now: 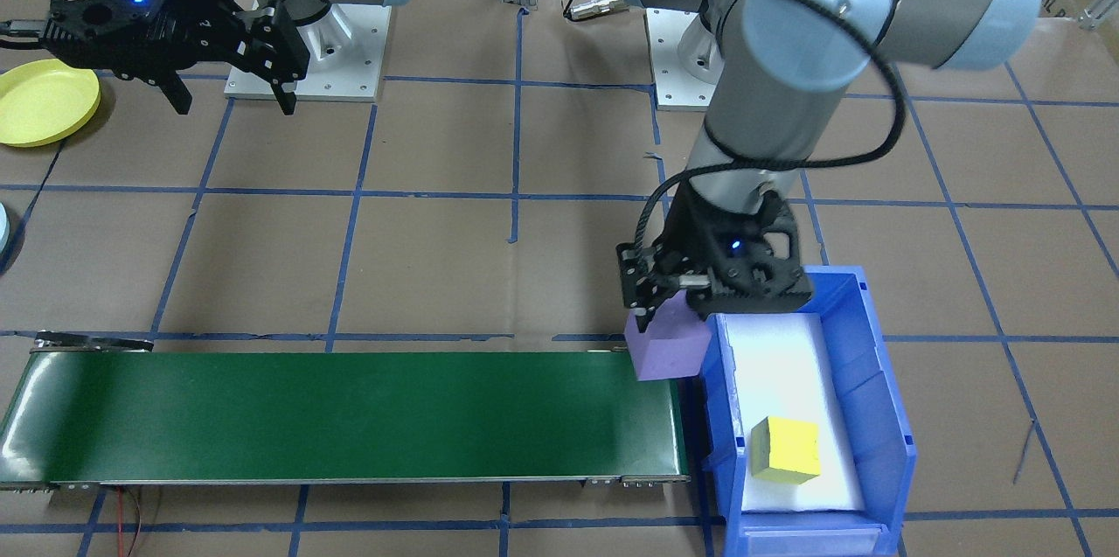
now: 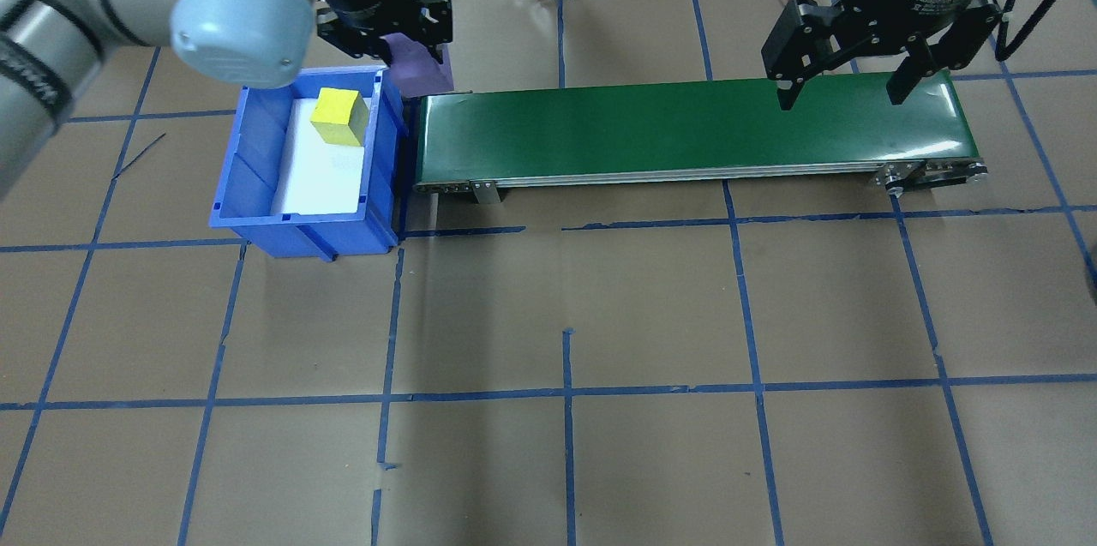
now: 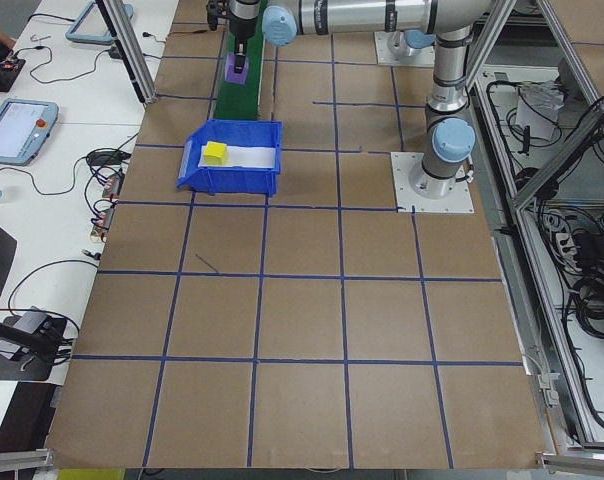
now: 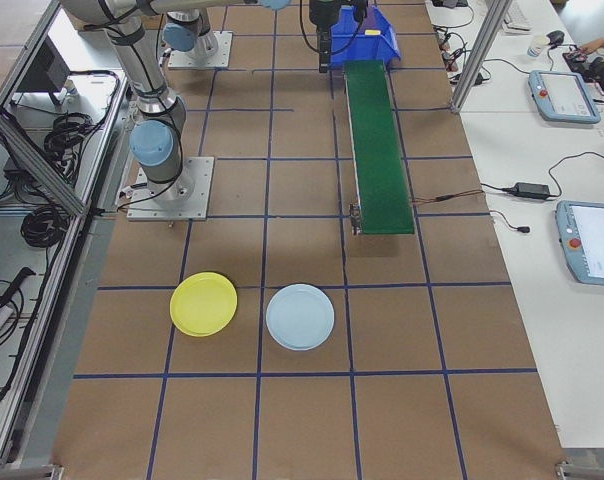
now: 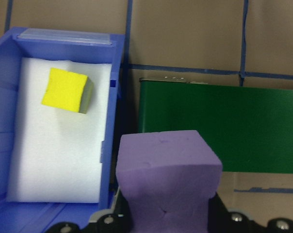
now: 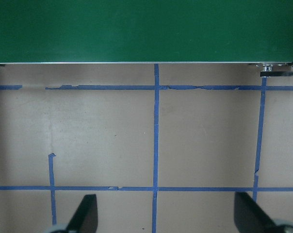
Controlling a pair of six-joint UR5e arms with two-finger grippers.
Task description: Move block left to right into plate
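Table (image 2: 600,315): brown paper, blue tape grid. Green belt (image 2: 686,128) runs along the far side from the robot, with the blue bin (image 2: 257,212) just beside its left end.

Left arm (image 1: 813,41) reaches over the gap between bin and belt. Left gripper (image 1: 669,312) is clamped on the purple block (image 1: 669,351); in the left wrist view the block (image 5: 167,182) fills the space between the jaws, which press both its sides. The block hangs at the belt's left end, beside the bin wall; its underside is clear of the belt.

Right gripper (image 2: 844,75) hangs above bare paper on the robot's side of the belt, fingers (image 2: 784,87) spread wide with nothing between them. The right wrist view shows both fingertips (image 6: 86,213) far apart over bare paper, the belt edge ahead.

Yellow plate (image 4: 203,303) lies flat on the table at the robot's right, well apart from both grippers and from the purple block. A pale blue plate (image 4: 300,316) sits just beside it, not touching.

Yellow block (image 2: 334,117) rests tilted on the white foam (image 2: 321,177) inside the bin, untouched.
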